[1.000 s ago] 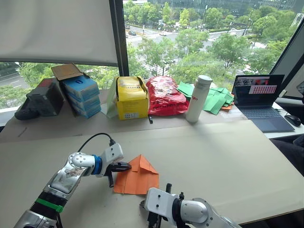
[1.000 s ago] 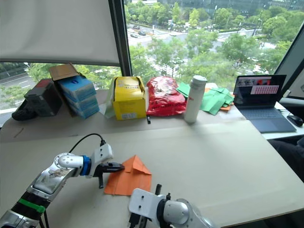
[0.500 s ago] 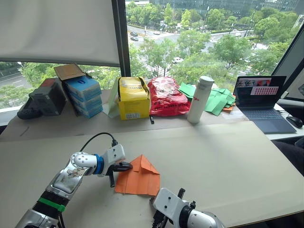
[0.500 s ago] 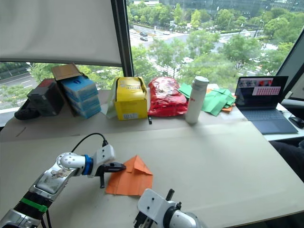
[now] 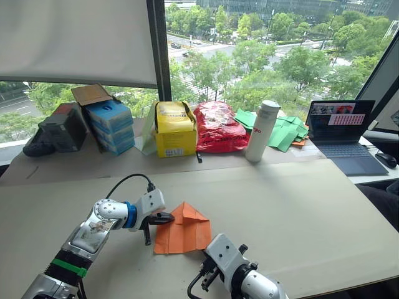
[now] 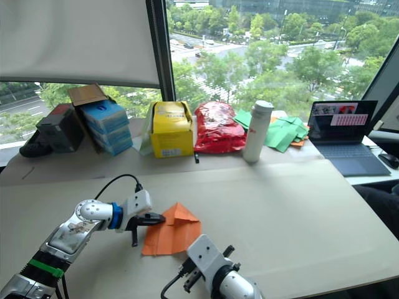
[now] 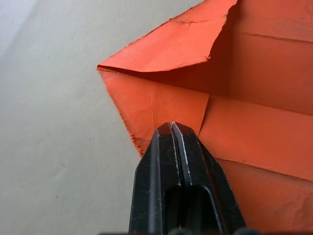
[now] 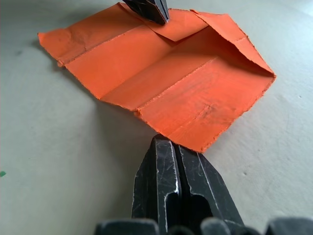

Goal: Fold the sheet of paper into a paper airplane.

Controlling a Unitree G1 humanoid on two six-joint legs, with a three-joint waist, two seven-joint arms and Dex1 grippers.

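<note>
We see the sheet of paper lying partly folded at the lower centre of the frame. Our left gripper presses on it with fingers together, and our right gripper is also closed, just beside its edge. It looks thin, light and easy to tear, so we should take it at a creased edge.

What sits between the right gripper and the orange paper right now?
Nothing visible. The right gripper, fingers shut, points at the near edge of the sheet of paper across bare table. The left gripper, also shut, presses on the paper's far side.

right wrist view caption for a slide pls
Shut right gripper at the near edge of the creased orange sheet of paper.
</note>
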